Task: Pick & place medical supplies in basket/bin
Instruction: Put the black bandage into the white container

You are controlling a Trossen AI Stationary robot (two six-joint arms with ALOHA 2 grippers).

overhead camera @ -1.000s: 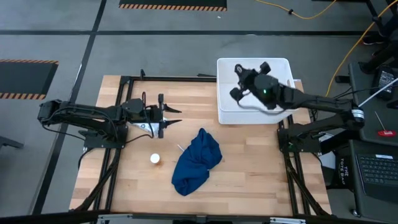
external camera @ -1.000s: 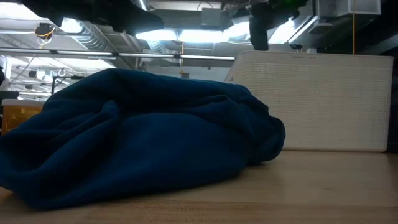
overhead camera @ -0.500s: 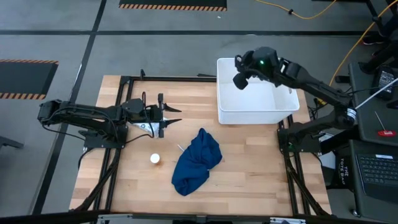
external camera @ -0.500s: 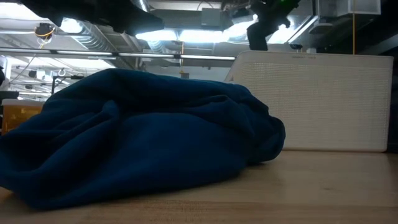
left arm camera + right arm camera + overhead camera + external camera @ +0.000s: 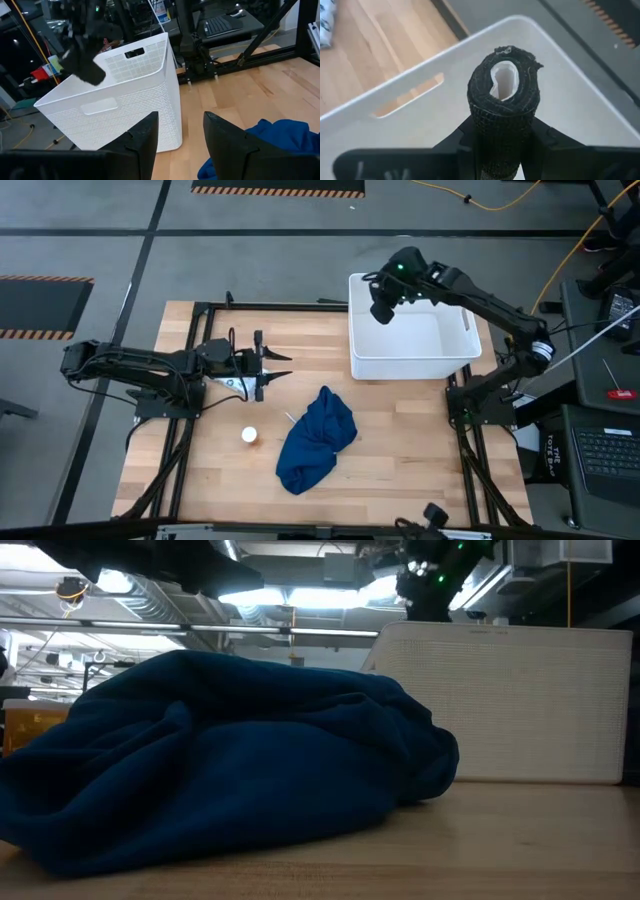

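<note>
My right gripper [image 5: 384,302] hangs above the far-left corner of the white tub [image 5: 412,366], shut on the small black cylinder [image 5: 504,100], whose white core shows at its end. The low view shows that gripper [image 5: 425,585] above the tub's wall [image 5: 520,700]. My left gripper [image 5: 275,367] waits open at the table's left, and its wrist view looks past it [image 5: 180,125] at the tub [image 5: 125,110]. The dark-blue cloth [image 5: 318,438] lies crumpled on the table's middle near part. The white-orange round item [image 5: 249,435] sits left of it. A white packet with dark marks [image 5: 324,30] lies on the wood. My right gripper pinches the black cylinder between its two fingers [image 5: 465,142], which press on opposite sides of its wall [image 5: 485,132]. The cylinder lies along the fingers, and its open end [image 5: 503,80] sticks out past them. It is lifted clear, above the tub.
The tub's slot handle [image 5: 407,95] shows in its wall near the table. Black frame rails [image 5: 190,430] run along the table's left and right sides. Bare wood lies between the cloth and the tub. Cables and equipment stand on the floor beyond the right edge.
My right arm has swung toward the table's far edge and a little left, keeping the cylinder over the tub's left part; the gripper has turned as it went. The cloth, the round item and my left arm have kept still.
</note>
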